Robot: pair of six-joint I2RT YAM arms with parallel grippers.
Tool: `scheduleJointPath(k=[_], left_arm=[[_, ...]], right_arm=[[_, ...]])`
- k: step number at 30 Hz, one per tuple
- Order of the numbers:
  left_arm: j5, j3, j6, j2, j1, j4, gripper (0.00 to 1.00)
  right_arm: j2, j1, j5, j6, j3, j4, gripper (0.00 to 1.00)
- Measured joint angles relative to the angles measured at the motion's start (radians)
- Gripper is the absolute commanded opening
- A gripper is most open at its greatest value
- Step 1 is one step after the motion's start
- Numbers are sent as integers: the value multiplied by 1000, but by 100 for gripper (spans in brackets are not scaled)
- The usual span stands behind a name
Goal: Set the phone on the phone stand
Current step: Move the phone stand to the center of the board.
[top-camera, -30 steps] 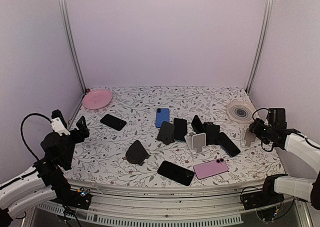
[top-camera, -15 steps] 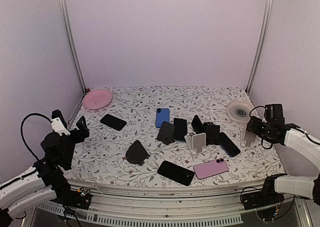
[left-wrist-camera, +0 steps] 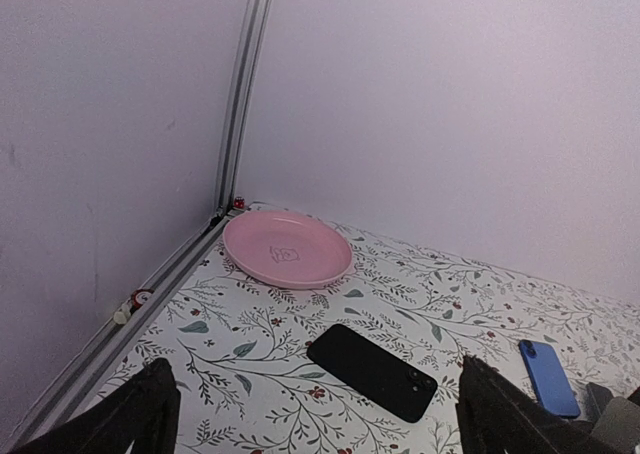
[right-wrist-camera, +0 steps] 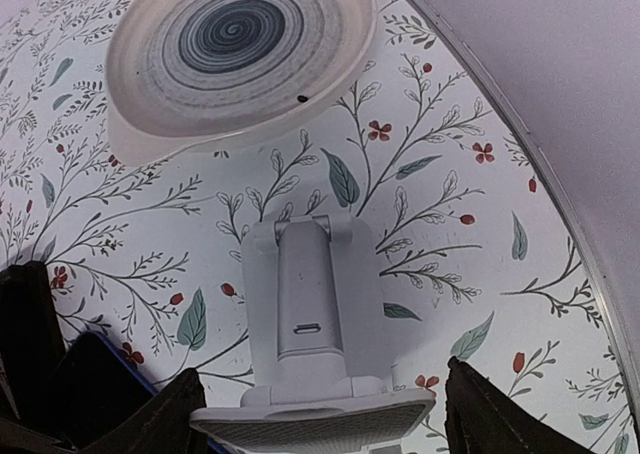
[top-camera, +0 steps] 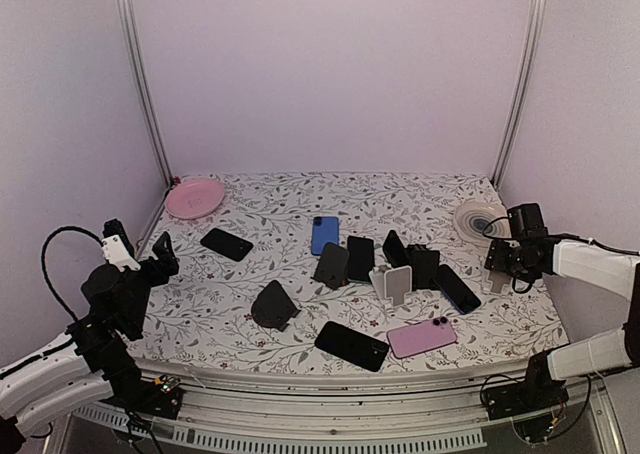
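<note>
Right end effector (right-wrist-camera: 318, 414) fingers apart astride white phone stand (right-wrist-camera: 310, 304), left end effector (left-wrist-camera: 315, 409) spread wide

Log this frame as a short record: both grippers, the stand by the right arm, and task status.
left gripper: open, empty, facing the round pink plate and a flat black phone
right gripper: open, fingers either side of the white plastic phone stand
stand state: upright, no phone on it, on the near side of the swirl-patterned round plate
task status: no phone placed on this stand yet; neither gripper carries one
</note>
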Motion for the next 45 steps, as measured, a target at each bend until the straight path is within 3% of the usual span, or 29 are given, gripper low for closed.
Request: scheduleJointPath(k=[14,27,30,36,45], left_arm=[[0,0,0,1,2,0,97],[0,0,0,8,2,0,97],[0,0,0,8,2,0,97],[0,0,0,7,4,0,97],[0,0,0,6,4,0,97]], right_arm=[[7,1,-11,-48,19,-11,45],[-31,55,-112,-121,22,30,43],[-31,69,-119,-129,22,34,50],[-8,71,-99,-127,22,25,86],[-6,72,-62,-117,24,3,92]])
